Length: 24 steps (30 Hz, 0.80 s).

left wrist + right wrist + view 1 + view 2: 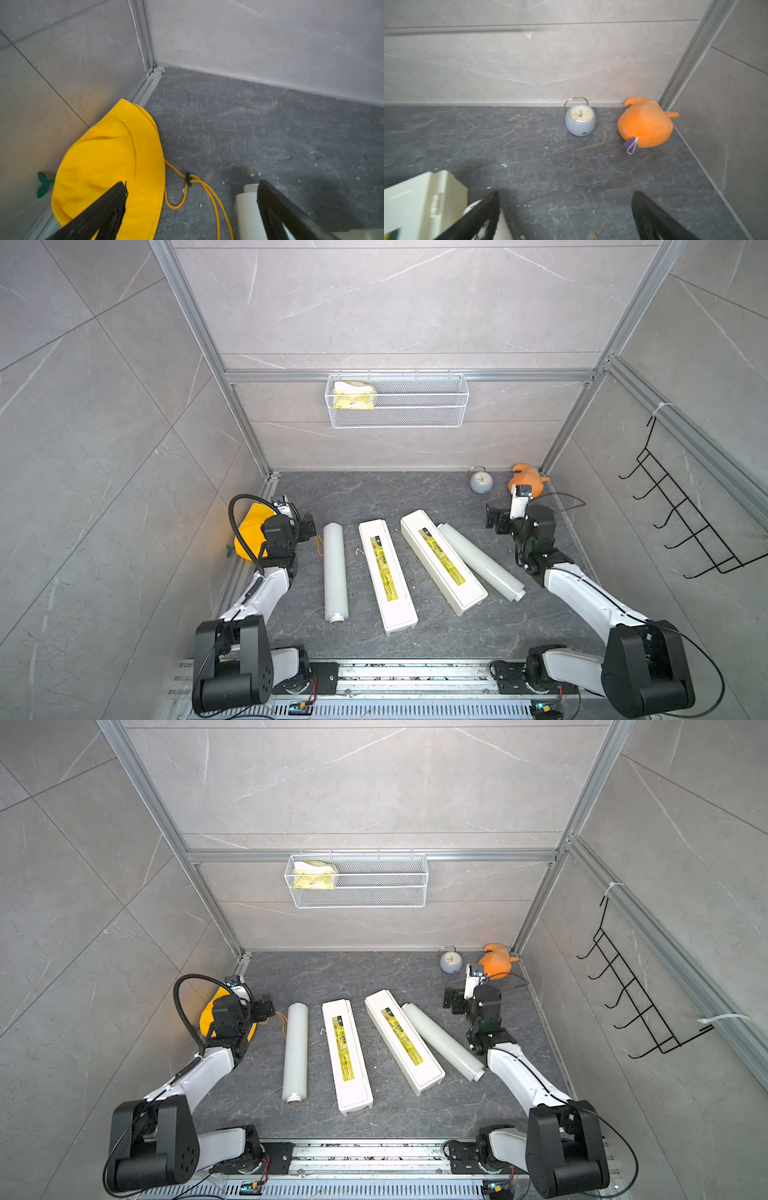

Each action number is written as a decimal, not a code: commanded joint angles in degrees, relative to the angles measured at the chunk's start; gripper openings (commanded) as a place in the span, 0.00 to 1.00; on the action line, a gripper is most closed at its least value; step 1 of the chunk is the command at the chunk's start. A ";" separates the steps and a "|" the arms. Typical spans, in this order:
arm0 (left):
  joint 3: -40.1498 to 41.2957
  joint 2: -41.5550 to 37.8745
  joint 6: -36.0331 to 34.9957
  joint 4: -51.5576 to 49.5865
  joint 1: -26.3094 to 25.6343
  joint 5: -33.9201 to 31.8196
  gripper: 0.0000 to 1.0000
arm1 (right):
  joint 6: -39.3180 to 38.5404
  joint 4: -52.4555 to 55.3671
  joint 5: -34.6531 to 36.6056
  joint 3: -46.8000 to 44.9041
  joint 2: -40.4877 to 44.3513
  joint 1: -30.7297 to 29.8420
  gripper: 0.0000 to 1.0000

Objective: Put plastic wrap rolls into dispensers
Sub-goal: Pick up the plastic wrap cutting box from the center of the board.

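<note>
Spread and empty, the left pincer [192,182] hangs at nine o'clock, the right pincer [565,192] at three; between them, wrap rolls [335,572] [478,562] flank closed dispensers [386,576] [442,562] on the table [374,497].

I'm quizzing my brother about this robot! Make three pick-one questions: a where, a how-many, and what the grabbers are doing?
1. Where is the blue clock? A in the wire basket; B beside the orange plush toy; C under the yellow hat.
2. How many plastic wrap rolls are there? A one; B two; C three.
3. The left gripper and right gripper are: A open, empty; B shut; C holding rolls.
Answers: B, they sit side by side; B, two milky cylinders show; A, jaws apart, nothing between.
</note>
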<state>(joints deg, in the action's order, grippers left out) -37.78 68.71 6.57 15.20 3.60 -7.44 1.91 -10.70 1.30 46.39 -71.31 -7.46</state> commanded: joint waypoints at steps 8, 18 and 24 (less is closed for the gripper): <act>-3.28 -10.90 19.83 -25.02 -6.82 7.05 0.99 | -4.84 42.02 -17.57 16.03 -7.59 -14.42 1.00; -0.54 -12.42 25.99 -25.77 -17.80 6.51 0.99 | -8.05 52.01 -9.71 20.54 -17.20 -22.96 1.00; -1.08 -9.62 26.35 -24.63 -20.17 7.05 1.00 | -8.89 54.56 -5.40 25.09 -22.56 -24.22 1.00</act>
<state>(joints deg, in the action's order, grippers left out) -38.22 58.24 31.64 -10.26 -15.92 -0.93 -5.37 40.53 -7.22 68.51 -91.50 -31.00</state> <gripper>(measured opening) 0.995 0.996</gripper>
